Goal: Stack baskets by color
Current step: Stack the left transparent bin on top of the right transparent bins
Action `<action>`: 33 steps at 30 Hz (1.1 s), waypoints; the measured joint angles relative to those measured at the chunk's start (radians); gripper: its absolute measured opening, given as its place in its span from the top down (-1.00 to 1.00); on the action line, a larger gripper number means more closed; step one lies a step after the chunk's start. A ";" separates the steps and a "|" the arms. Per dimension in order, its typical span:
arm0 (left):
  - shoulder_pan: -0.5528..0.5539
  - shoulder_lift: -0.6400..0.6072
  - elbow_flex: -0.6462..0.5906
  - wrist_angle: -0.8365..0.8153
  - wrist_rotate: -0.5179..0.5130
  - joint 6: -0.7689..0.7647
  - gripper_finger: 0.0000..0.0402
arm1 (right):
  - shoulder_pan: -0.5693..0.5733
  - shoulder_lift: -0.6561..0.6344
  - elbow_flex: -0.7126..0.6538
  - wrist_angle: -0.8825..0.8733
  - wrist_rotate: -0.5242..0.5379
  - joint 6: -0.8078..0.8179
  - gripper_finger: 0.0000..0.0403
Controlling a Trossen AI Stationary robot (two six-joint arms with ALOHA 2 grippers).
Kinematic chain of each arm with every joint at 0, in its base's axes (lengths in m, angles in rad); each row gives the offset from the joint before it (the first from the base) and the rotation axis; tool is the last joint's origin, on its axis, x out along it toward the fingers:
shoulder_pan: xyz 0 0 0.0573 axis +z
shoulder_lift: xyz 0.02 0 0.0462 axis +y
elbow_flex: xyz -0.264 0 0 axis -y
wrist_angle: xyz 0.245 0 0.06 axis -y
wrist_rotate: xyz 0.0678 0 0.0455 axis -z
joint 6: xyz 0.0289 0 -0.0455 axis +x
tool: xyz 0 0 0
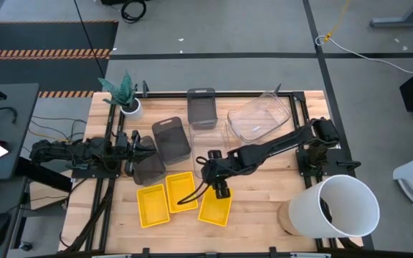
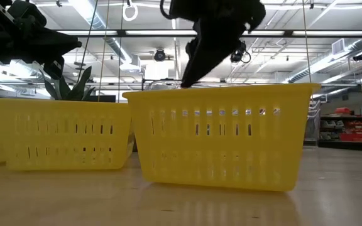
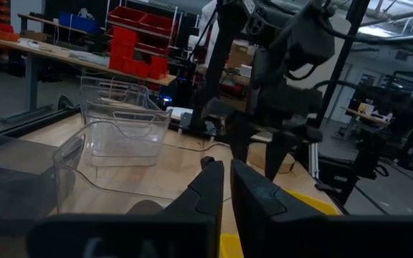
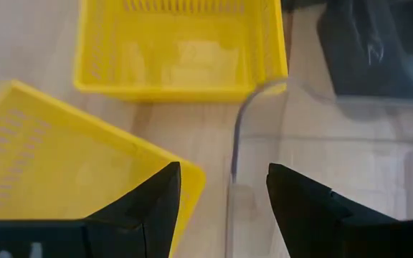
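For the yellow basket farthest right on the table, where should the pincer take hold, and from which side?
Probably the rim of the yellow basket, at the short end wall beside the open right pincer. Come straight down from above, one finger inside and one outside. It sits upright with its mouth open, its walls are thin and slotted, and its body looks too wide to span.

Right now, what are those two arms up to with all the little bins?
They are sorting baskets by colour. The right gripper, open, hovers over the three yellow baskets, which lie side by side, unstacked. The left gripper, shut, sits by the dark grey baskets. The clear baskets wait at the table's far side.
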 joint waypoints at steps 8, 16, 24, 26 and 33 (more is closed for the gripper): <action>0.000 0.000 0.000 0.000 -0.001 0.000 0.84 | 0.000 0.068 -0.001 -0.003 0.077 0.004 0.00; 0.000 0.000 0.000 -0.004 0.000 0.000 0.82 | -0.016 0.068 -0.001 -0.015 0.067 0.049 0.44; 0.000 0.000 0.000 -0.004 0.000 0.000 0.85 | -0.026 0.066 0.000 -0.042 0.028 0.063 0.95; 0.000 0.000 0.000 -0.005 0.000 0.000 0.84 | -0.026 0.066 0.000 -0.041 0.021 0.060 0.94; 0.000 0.000 0.000 -0.005 0.000 0.000 0.81 | -0.023 0.066 0.053 -0.068 0.018 0.052 0.97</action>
